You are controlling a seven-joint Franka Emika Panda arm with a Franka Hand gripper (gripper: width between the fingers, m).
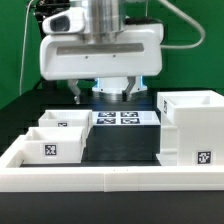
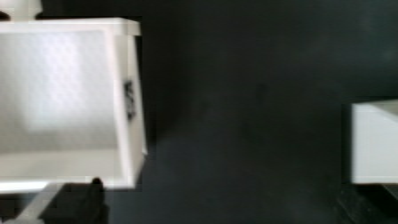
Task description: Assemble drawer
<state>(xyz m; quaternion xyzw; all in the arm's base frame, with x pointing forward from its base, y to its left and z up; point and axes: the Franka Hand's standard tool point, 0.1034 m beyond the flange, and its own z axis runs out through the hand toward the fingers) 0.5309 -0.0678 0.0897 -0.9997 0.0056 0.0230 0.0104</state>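
White plastic open-top box (image 2: 71,100): light, stiff, slick, I reckon. I'd pinch thin side wall. White-bodied two-finger gripper (image 1: 108,92): spread or closed, can't tell.

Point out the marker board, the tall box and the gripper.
marker board (image 1: 118,119): exterior view, tagged top face.
tall box (image 1: 205,130): exterior view, front wall.
gripper (image 1: 107,93): exterior view, midway between fingertips.

We find the exterior view bright and evenly lit, with a bluish glow at the gripper (image 1: 106,94). Our wrist view is soft, its white box (image 2: 71,100) glaring.
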